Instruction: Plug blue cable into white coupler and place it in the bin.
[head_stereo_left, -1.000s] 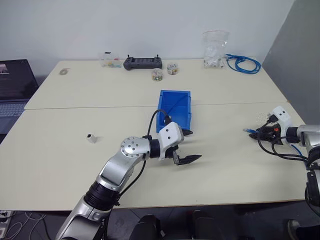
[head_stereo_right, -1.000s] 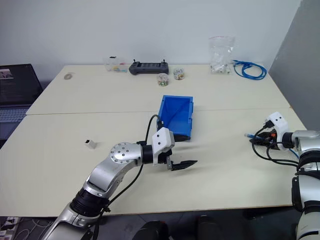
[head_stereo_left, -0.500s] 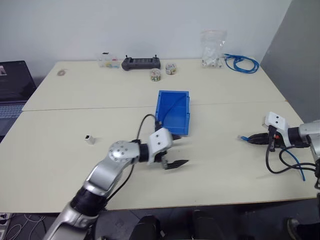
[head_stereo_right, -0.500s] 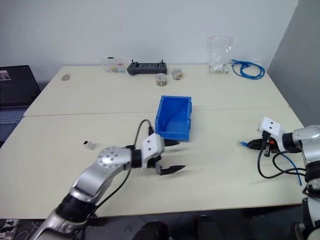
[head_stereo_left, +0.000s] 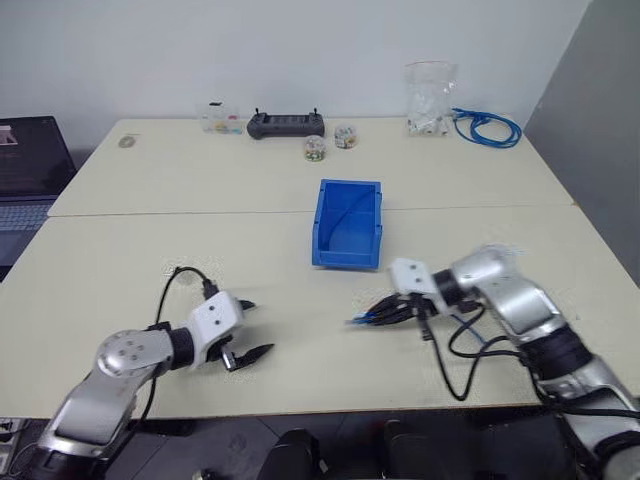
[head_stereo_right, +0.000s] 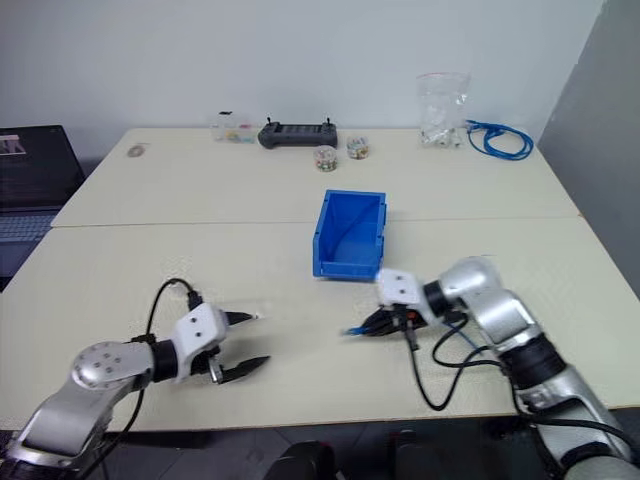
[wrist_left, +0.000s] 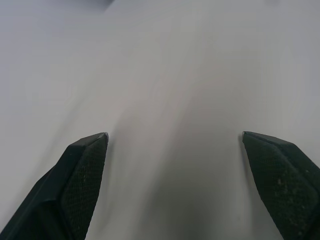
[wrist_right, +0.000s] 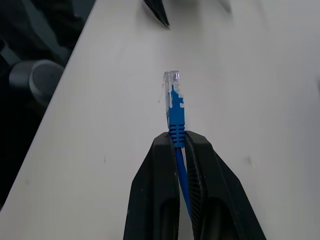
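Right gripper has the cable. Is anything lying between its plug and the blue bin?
Nothing visible. The right gripper is shut on the blue cable just behind its clear plug, and only bare table lies between the plug and the near wall of the bin. The bin looks empty inside.

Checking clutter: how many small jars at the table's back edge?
2: one jar beside another jar, both just right of the black controller. More may be hidden.
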